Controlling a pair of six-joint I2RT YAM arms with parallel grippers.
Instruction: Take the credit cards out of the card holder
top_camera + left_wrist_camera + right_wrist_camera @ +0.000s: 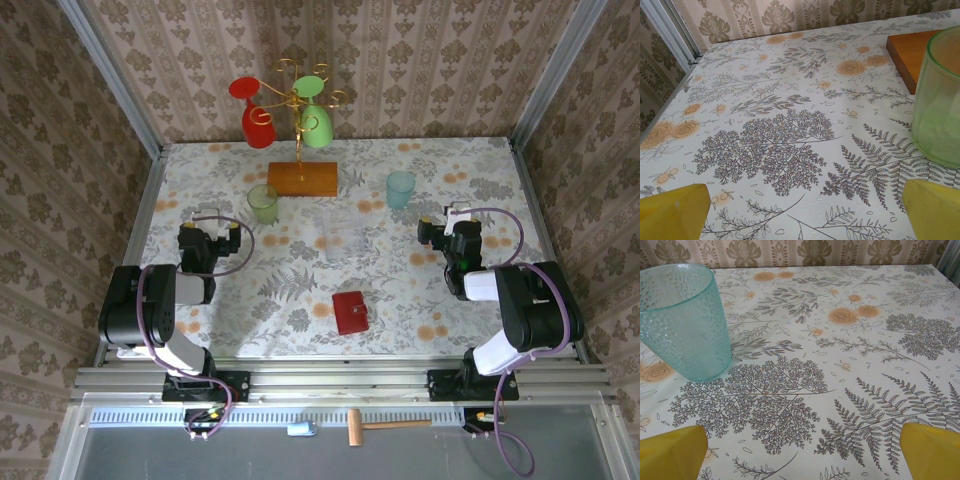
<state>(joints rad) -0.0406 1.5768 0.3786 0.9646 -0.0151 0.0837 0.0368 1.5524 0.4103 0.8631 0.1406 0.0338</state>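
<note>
**Top view:** The red card holder (350, 312) is lying folded shut on the flowered tablecloth (280, 290). Its credit cards are presumably tucked inside, as none are showing. The left gripper (210, 228) is hanging beyond and to the left of the card holder, and the right gripper (452, 222) beyond and to its right. Both are well apart from it, with jaws spread and nothing held.

**Left wrist:** The yellow fingers (671, 214) are standing wide apart over bare cloth, with a green cup (939, 95) looming just ahead on the card holder's side.

**Right wrist:** The fingers here are gaping too, with a teal cup (685, 322) standing near on the card holder's side.

An arm swinging in toward the card holder is likely risking a toppled cup. A one-handed tug may be sending the shut card holder skidding, and thin cards may be slipping from the pinch.
</note>
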